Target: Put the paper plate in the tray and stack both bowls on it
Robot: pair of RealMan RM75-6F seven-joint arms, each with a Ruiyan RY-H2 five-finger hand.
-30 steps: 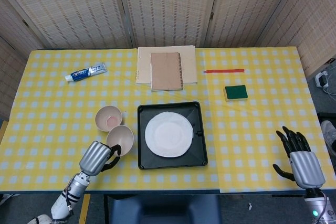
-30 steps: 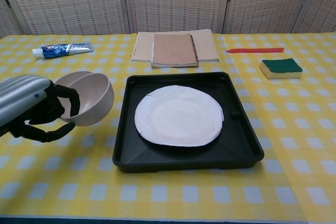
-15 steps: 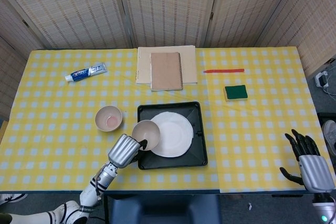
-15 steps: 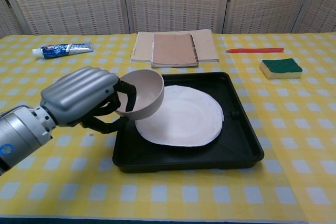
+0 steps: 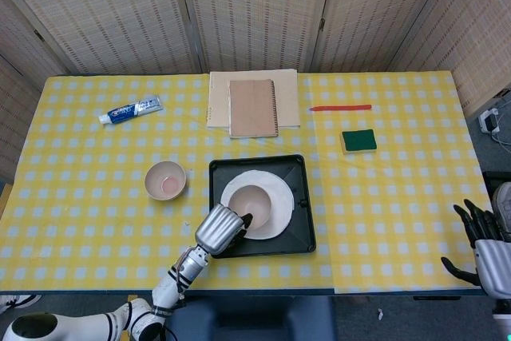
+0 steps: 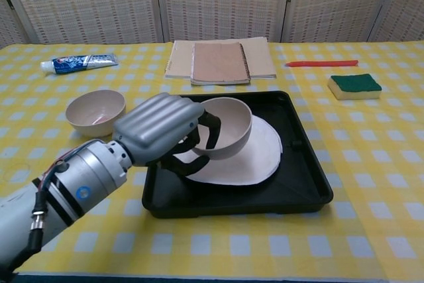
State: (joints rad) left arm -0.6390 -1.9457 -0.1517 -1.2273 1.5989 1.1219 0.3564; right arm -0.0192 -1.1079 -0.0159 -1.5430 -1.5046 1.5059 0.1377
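The white paper plate (image 5: 278,195) (image 6: 260,144) lies inside the black tray (image 5: 301,233) (image 6: 305,183). My left hand (image 5: 220,227) (image 6: 164,130) grips a beige bowl (image 5: 254,203) (image 6: 232,124) by its near rim and holds it over the plate's left part. The second beige bowl (image 5: 165,180) (image 6: 97,111), pinkish inside, stands on the tablecloth left of the tray. My right hand (image 5: 483,247) hangs open off the table's right front corner, seen only in the head view.
A notebook on a paper pad (image 5: 253,106) (image 6: 219,61) lies behind the tray. A toothpaste tube (image 5: 130,109) (image 6: 78,63) sits at the far left. A red pen (image 5: 340,108) (image 6: 321,63) and a green sponge (image 5: 358,140) (image 6: 355,86) are at the right.
My left hand lifted one bowl from beside the other and carried it right, over the tray and onto the plate area. My right hand drew back toward the right front edge.
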